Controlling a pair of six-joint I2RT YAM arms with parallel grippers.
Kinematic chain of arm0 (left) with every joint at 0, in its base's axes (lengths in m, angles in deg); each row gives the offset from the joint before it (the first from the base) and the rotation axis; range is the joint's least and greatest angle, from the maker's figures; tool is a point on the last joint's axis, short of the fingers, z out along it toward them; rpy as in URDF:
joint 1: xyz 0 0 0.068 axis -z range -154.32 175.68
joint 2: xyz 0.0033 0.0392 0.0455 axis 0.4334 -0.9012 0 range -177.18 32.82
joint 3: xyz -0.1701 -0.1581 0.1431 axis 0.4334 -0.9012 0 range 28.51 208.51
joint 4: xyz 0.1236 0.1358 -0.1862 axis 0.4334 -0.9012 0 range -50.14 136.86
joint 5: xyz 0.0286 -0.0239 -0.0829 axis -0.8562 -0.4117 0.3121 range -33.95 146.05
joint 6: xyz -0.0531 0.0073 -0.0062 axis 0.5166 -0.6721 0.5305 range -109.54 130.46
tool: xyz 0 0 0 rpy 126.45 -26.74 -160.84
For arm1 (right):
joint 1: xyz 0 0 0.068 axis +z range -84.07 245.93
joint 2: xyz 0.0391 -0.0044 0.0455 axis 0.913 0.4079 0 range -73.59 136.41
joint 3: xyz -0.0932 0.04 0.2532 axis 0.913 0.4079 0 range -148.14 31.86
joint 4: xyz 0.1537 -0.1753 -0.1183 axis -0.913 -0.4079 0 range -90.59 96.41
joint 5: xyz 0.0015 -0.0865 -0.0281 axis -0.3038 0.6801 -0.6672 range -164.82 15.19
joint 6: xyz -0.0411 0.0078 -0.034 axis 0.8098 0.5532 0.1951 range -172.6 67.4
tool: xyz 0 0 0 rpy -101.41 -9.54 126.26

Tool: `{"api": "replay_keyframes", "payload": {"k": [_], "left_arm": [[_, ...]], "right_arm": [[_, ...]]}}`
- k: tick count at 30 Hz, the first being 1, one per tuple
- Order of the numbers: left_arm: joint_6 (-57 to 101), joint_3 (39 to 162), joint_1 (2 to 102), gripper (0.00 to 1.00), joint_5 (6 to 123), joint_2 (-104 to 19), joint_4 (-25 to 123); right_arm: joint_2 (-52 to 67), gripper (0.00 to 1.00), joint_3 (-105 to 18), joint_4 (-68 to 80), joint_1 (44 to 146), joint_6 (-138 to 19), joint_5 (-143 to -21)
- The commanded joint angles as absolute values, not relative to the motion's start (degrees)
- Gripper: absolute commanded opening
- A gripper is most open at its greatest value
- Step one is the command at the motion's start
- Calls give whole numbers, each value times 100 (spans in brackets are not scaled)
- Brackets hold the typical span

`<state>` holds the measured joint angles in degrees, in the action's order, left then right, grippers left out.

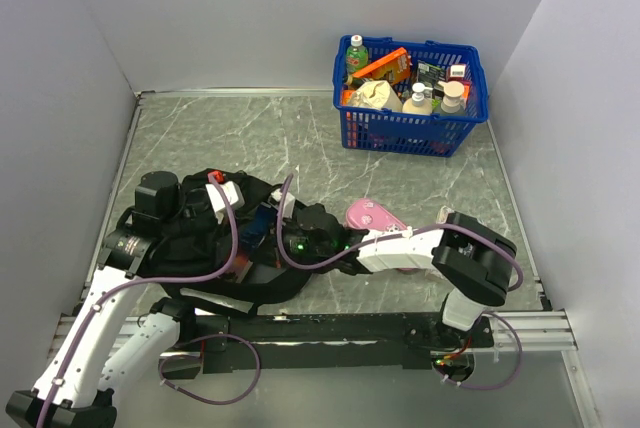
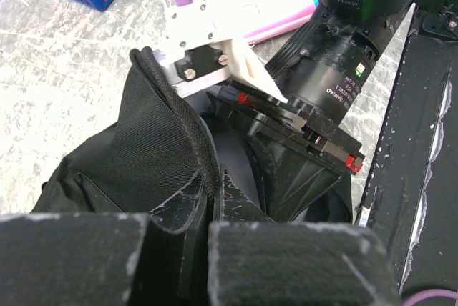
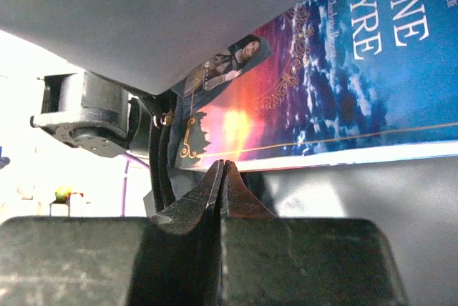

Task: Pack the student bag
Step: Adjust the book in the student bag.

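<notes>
- The large soft black fabric backpack [image 1: 205, 248] lies at the near left of the table [image 1: 300, 138]; the left gripper [image 2: 207, 238] pinches its corded rim.
- Inside it, the right gripper [image 3: 222, 177] is clenched on nothing, beside a blue "Jane Eyre" paperback [image 3: 343, 84].
- Risk: pulling out could snag the paperback or tug the rim free.

The bag [image 2: 143, 141] is being shown as matt black woven cloth with a coarse corded edge, and the left gripper [image 2: 206, 226] as matt black, rough and scuffed with white. The book [image 3: 343, 84] is being seen with a glossy printed paper cover, while the basket [image 1: 410, 133] is being presented as shiny blue plastic lattice. The table [image 1: 300, 138] is being rendered as a smooth grey veined stone-like surface with a faint sheen.
</notes>
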<state>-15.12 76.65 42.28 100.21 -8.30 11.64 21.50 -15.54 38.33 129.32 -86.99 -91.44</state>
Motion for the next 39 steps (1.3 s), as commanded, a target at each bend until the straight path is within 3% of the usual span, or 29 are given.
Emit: {"api": "replay_keyframes", "payload": {"k": [1,9,22,31,33,35,36,37,39], "left_arm": [[-1468,7869,4256,1,10237,-735,1592],[-1529,7948,4256,1,10237,-778,1513],[-1327,8107,4256,1,10334,-937,1575],[-1274,8054,4256,1,10369,-902,1636],[-1301,8071,4256,1,10351,-910,1584],[-1397,8071,4264,1,10325,-875,1505],[-1415,8028,4256,1,10316,-858,1496],[-1450,8010,4264,1,10316,-840,1487],[-1450,7905,4264,1,10316,-796,1504]], "right_arm": [[2010,0,-1376,3981,12947,-8486,-9213],[2353,0,-1376,4121,13035,-8371,-9152],[3328,0,-2184,4833,13333,-8274,-7746],[3627,2,-2939,4615,13448,-8179,-7745],[3540,10,-2993,4386,13448,-8117,-7684],[3268,27,-2888,4071,13404,-8073,-7657],[2980,46,-2679,3973,13317,-8090,-7657],[2785,58,-2529,3885,13281,-8090,-7631],[2233,100,-2178,3745,13220,-8011,-7631]]}}
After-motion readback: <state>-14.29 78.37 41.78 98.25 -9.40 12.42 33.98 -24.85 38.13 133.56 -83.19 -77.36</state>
